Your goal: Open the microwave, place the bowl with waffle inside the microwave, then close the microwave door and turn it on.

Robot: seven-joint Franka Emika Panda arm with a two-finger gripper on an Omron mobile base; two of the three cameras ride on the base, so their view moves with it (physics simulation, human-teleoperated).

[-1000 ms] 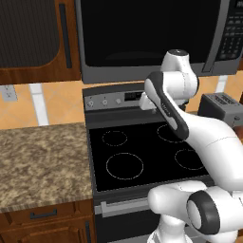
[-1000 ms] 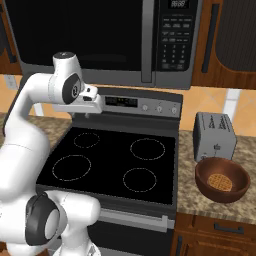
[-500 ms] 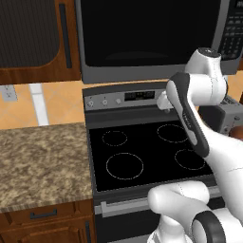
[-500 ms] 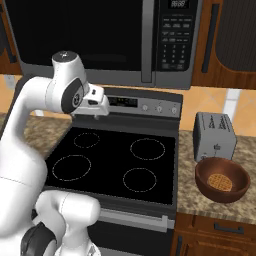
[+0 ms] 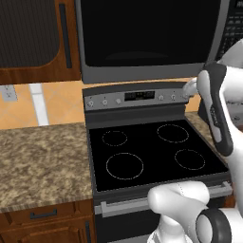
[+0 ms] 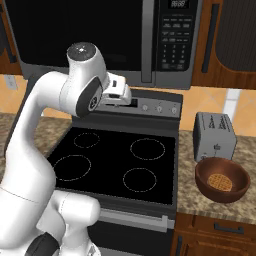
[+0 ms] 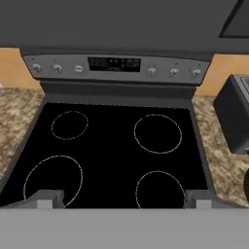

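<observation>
We use the stove (image 6: 117, 162) as landmark: black glass top, 4 ring burners, silver control panel (image 5: 135, 98) along its back edge.

Nearest to us, right of the stove's front corner, the bowl (image 6: 222, 180) sits on the granite counter (image 6: 210, 195) with the waffle (image 6: 220, 181) flat inside, upright and untouched. Just behind the bowl, the toaster (image 6: 214, 136) stands on the same counter, beside the stove's right edge.

Our gripper (image 7: 124, 197) hangs above the stove's front half, camera looking down over all 4 burners; fingertips (image 7: 46, 198) sit far apart at the frame bottom, so the hand is released and holds nothing. In the right base view the wrist is up near the control panel.

Left of the stove there is more granite counter (image 5: 42, 161).

Farthest, the microwave (image 6: 107, 37) is mounted above the stove's back. The microwave door (image 5: 147, 35) is flush and closed, handle (image 6: 147, 41) vertical, keypad (image 6: 175, 40) right of it. Brown cabinets (image 5: 35, 40) flank it.
</observation>
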